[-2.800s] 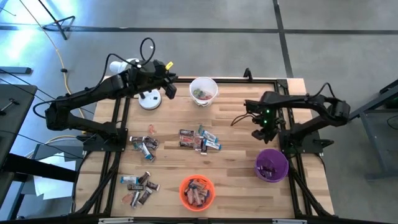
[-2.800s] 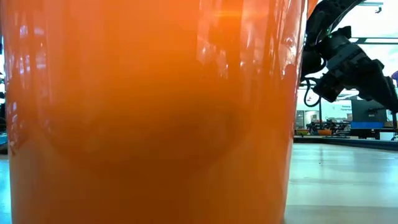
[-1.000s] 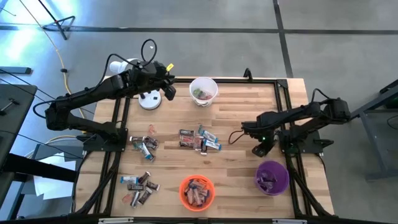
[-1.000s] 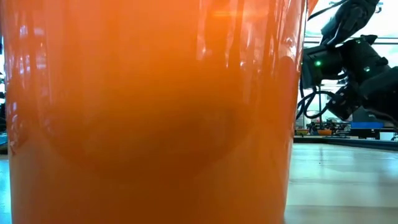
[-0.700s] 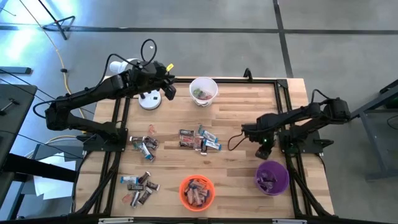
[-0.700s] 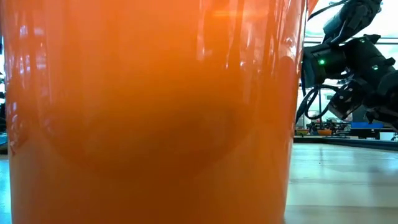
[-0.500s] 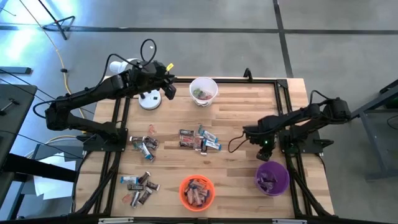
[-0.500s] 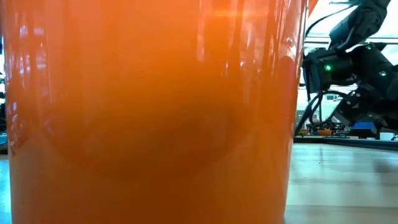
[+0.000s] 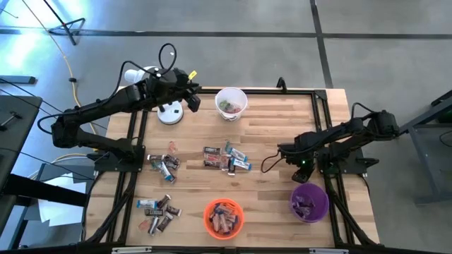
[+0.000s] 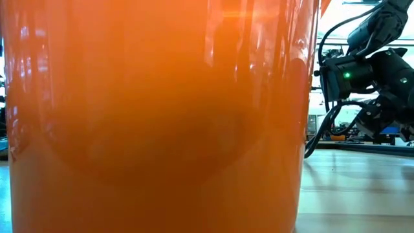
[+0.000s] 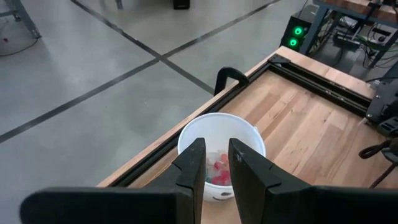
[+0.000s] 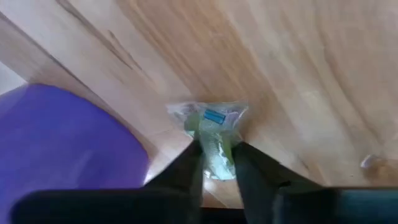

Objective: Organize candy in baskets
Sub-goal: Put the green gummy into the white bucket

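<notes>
While the left gripper (image 11: 216,144) waits high above the far edge of the counter (image 9: 268,127), looking down at the white basket (image 11: 249,134) (its jaws a little apart, nothing between them), the right gripper (image 12: 216,148) does the work. It is low over the wood just beside the purple basket (image 12: 62,143), on that basket's far side in the high view. Its jaws are pinching a single candy (image 12: 214,124), a clear greenish packet with a small blue mark.

My reading is that the pick-up step is just being completed and the drop comes next. That calls for a lift clear of the purple rim, a short carry over the opening, then spreading the jaws. I cannot tell whether the packet is lifted yet or rests on the wood.

The candy's long axis runs in line with the fingers. One end is nipped between them and the crimped free end points forward, away from the wrist.

Plenty remains: loose bars (image 9: 226,159) lie in clusters at mid-counter and towards the left, well apart from this arm. The orange basket (image 9: 224,216) at the near edge already holds some.
</notes>
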Motion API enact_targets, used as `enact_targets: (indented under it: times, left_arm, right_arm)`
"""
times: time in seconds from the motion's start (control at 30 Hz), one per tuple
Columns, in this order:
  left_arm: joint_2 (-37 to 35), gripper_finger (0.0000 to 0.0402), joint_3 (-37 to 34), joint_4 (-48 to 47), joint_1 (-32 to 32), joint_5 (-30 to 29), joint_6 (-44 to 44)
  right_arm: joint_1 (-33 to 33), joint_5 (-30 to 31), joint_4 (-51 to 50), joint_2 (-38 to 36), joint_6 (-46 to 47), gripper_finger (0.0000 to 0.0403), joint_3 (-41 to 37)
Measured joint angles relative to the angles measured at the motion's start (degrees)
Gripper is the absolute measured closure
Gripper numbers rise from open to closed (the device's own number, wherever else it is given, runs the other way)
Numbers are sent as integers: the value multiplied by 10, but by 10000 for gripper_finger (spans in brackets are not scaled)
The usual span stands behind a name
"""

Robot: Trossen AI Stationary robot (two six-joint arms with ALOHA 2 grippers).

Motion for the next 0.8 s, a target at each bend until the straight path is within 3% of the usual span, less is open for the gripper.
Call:
enact_targets:
  times: [0.07,0.13,0.43,0.8]
  left_arm:
    - [0,346,0,0,0,0,0]
    - [0,346,0,0,0,0,0]
    - [0,346,0,0,0,0,-9]
    - [0,346,0,0,0,0,-10]
  right_arm:
    - [0,3,1,0,11,378,0]
    - [0,4,3,0,19,392,0]
    - [0,18,-23,0,57,397,19]
    - [0,77,-122,0,54,401,137]
